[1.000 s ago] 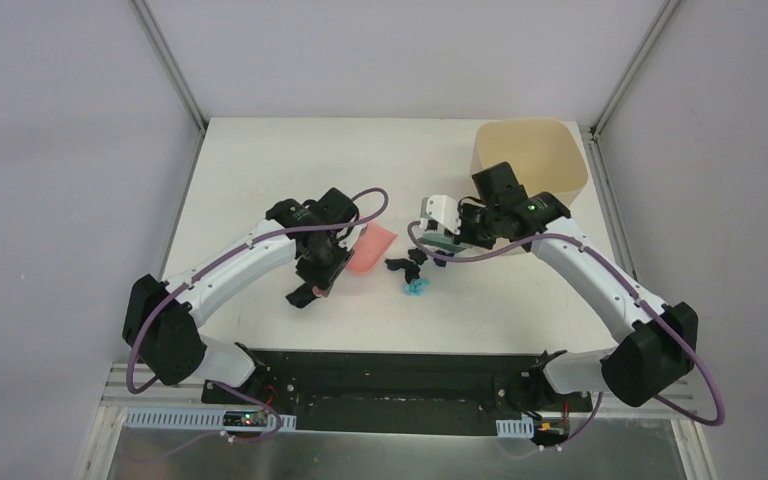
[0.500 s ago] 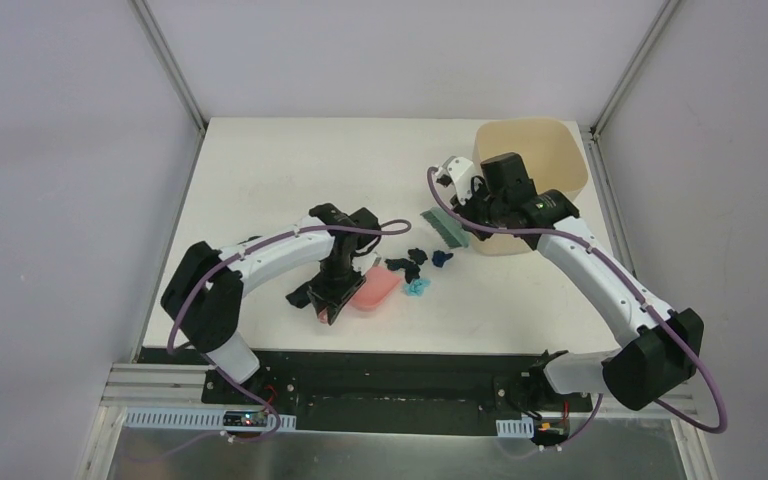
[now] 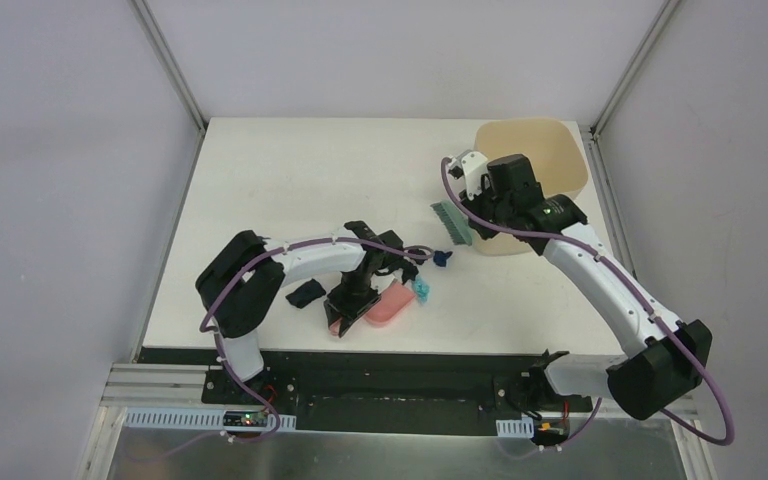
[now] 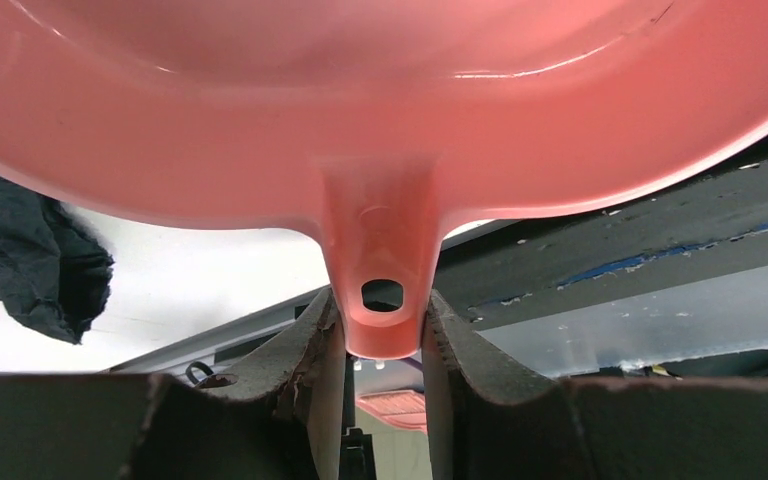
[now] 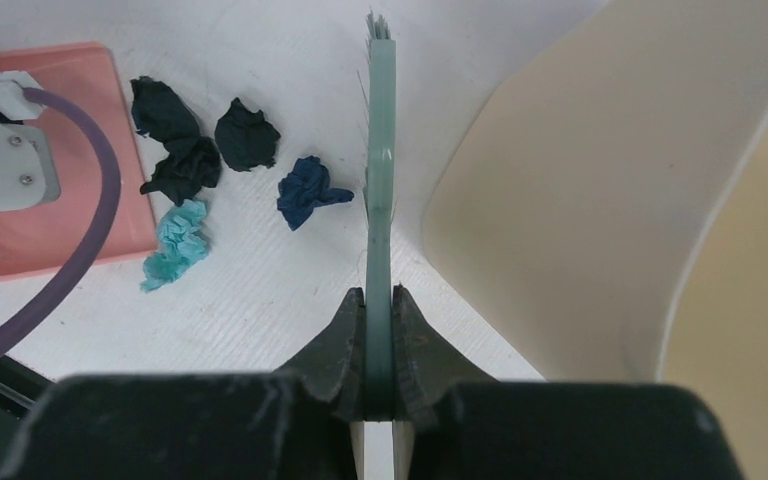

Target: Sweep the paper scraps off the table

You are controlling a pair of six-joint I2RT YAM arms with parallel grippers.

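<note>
As left fingers [image 4: 305,345] clamp the pink dustpan [image 4: 380,120] beside the paper scraps [image 5: 247,135], right fingers [image 5: 340,345] grip the teal brush [image 5: 380,180] opposite, poised to sweep them in.

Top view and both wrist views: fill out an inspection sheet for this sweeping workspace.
Surface: white table, scraps near its front middle.
Job's things: paper scraps (two black, one dark blue, one teal) clustered between dustpan and brush. A separate black scrap lies left of the left gripper.
Clutter: nothing seen.
Grippers: left gripper shut on the dustpan handle. Right gripper shut on the brush, raised beside the bin.
Cables: purple cables run along both arms. One crosses above the dustpan.
Surroundings: frame posts, plain walls.
</note>
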